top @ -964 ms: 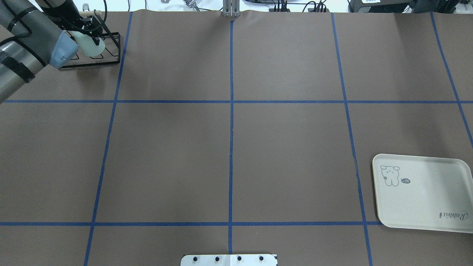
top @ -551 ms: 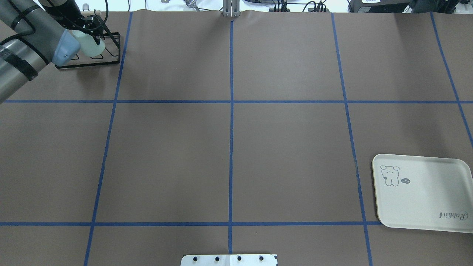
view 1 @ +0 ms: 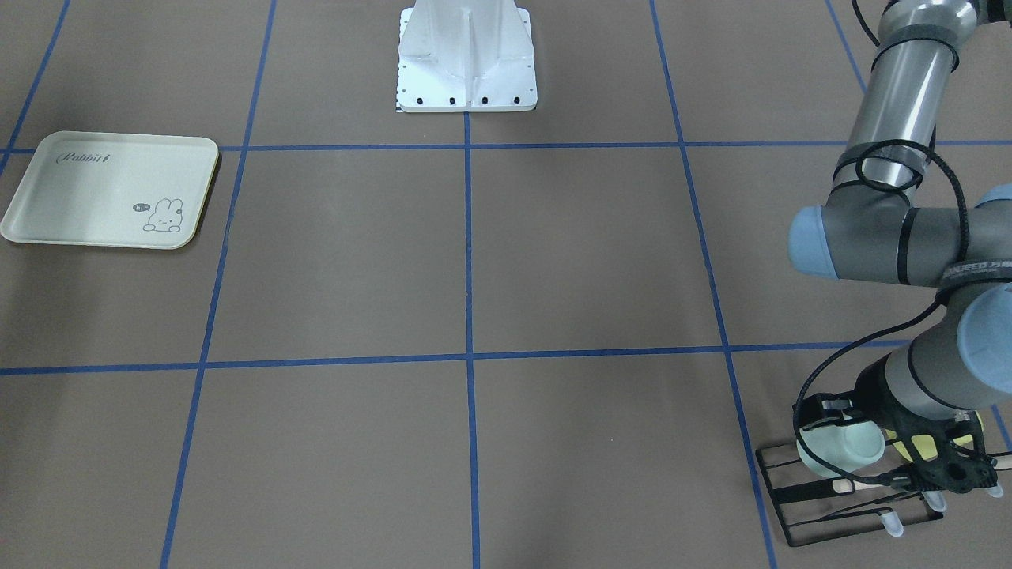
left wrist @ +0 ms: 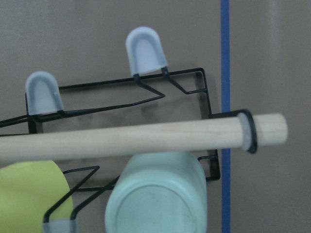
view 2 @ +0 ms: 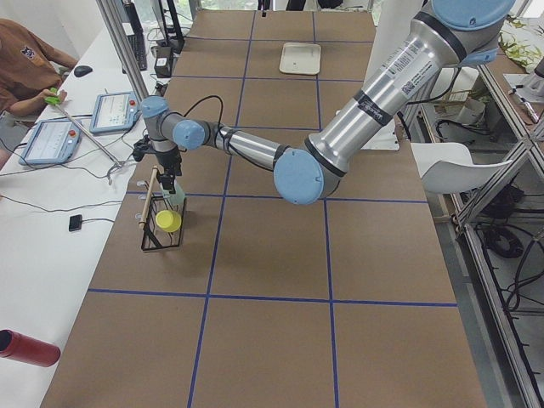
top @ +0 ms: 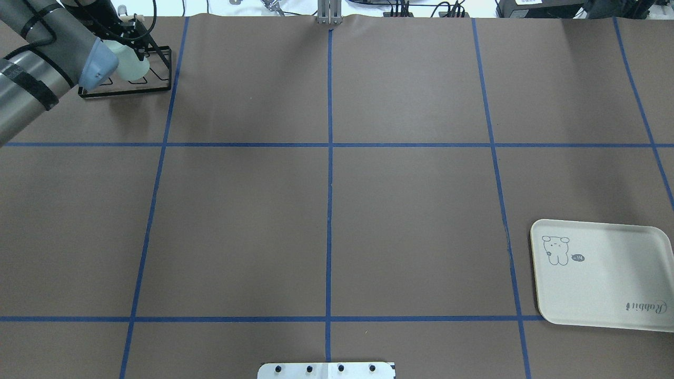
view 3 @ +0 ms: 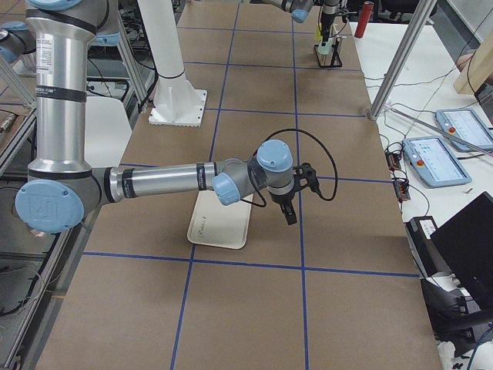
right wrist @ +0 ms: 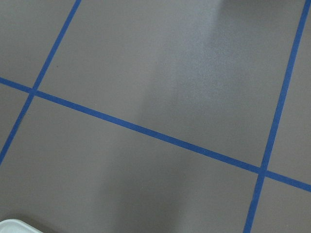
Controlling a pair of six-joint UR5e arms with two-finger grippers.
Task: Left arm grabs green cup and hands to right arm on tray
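Wide brown table (top: 410, 210), marked into a grid with blue tape lines. Two grey-silver jointed arms with light-blue caps. Left arm (view 1: 893, 158) stretched out to the table's far left corner, a looped black cable hanging along it. Right arm (view 3: 154, 181) reaching low across the opposite side. Cream rectangular tray (top: 605, 310) with a rabbit drawing and "Rabbit" lettering, lying flat near the robot's right side, well apart from the cups. Black wire rack (view 1: 771, 482) standing in that far left corner, with pale blue-capped pegs (left wrist: 145, 51) and a wooden dowel (left wrist: 136, 138) running along its top. Green cup (view 1: 842, 450) resting tilted in the rack at the end nearer the table's middle, base turned towards the left wrist camera, just beneath the dowel. Yellow-green cup (left wrist: 29, 194) just beside it in the same rack. Left gripper (view 1: 945, 472) pointing down at the rack, close to the green cup; released. Right gripper (view 3: 289, 210) hanging above bare table just beside the tray, seen only from the side; likewise released.
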